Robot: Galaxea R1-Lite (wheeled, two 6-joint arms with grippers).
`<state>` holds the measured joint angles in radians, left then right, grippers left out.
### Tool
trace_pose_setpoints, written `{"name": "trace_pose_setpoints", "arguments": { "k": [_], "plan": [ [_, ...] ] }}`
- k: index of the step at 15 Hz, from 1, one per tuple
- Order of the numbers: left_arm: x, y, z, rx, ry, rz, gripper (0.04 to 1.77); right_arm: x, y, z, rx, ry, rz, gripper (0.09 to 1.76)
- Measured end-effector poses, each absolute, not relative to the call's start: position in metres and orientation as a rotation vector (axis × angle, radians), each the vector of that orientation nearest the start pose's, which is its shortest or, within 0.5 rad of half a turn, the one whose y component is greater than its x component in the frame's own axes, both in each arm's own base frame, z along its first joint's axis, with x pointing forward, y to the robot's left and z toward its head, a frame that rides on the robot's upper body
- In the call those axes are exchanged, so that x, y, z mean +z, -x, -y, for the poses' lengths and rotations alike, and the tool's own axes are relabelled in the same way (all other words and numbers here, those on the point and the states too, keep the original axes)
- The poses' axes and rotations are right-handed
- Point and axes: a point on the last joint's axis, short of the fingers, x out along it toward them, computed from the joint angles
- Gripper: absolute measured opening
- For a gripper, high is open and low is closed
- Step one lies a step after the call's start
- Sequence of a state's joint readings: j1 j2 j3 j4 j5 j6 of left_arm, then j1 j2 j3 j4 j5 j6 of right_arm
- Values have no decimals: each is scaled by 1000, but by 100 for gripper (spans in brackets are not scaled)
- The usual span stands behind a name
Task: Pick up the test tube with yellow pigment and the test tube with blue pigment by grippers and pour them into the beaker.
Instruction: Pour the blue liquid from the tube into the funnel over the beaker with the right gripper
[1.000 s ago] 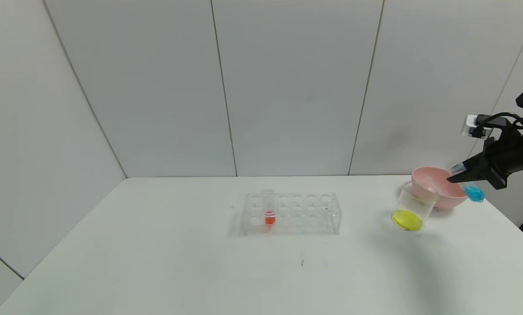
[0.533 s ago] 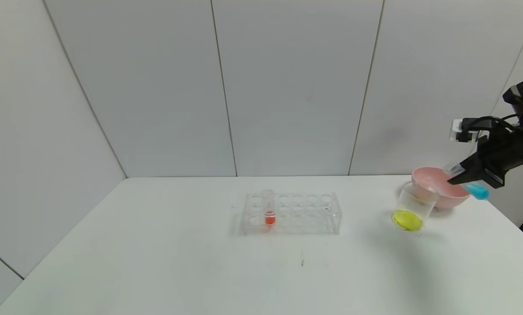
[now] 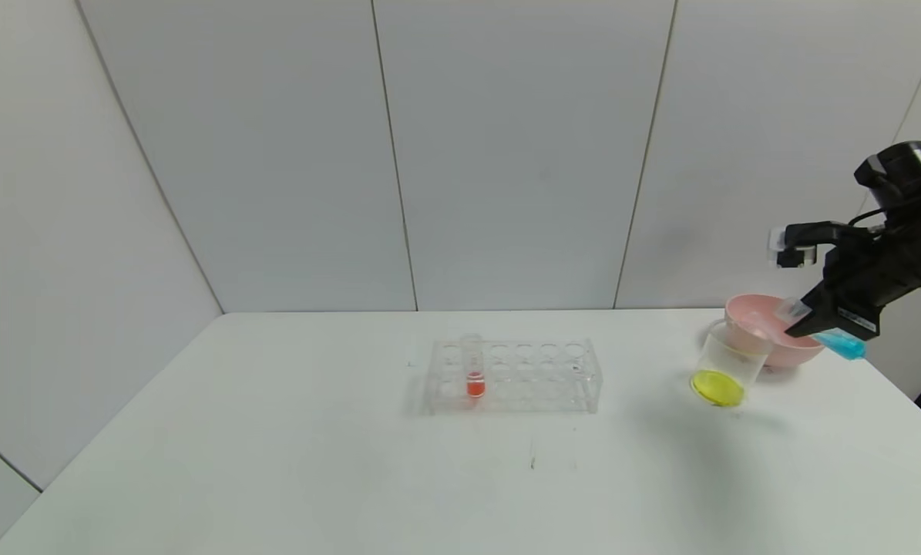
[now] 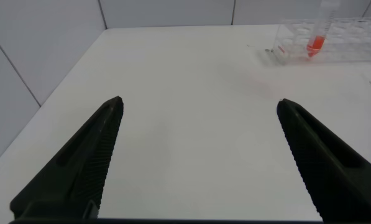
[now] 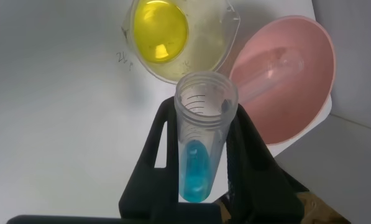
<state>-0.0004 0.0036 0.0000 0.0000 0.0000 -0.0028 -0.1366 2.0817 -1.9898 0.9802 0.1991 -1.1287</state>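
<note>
Head view: right gripper (image 3: 803, 324) pinching blue tube (image 3: 842, 344), now tipped flatter and nearer beaker (image 3: 726, 368) holding yellow liquid beside pink bowl (image 3: 784, 351), blue pour likely next; left gripper (image 4: 197, 155) spread, parked over table (image 3: 352, 462).

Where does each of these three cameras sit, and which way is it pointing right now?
Head view: high on the torso, looking down the white table; shows the right gripper by the clear beaker.
Left wrist view: low over the table, facing the clear tube rack; the open left gripper frames it.
Right wrist view: above, looking down past the tube of blue liquid.
Shared: beaker and pink bowl.
</note>
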Motion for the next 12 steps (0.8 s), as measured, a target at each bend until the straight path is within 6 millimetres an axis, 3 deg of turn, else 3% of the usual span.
{"name": "trace_pose_setpoints", "arguments": {
  "k": [12],
  "plan": [
    [76, 23, 0, -1, 3, -4, 176, 217, -391, 26, 557, 969, -967, 50]
  ]
}}
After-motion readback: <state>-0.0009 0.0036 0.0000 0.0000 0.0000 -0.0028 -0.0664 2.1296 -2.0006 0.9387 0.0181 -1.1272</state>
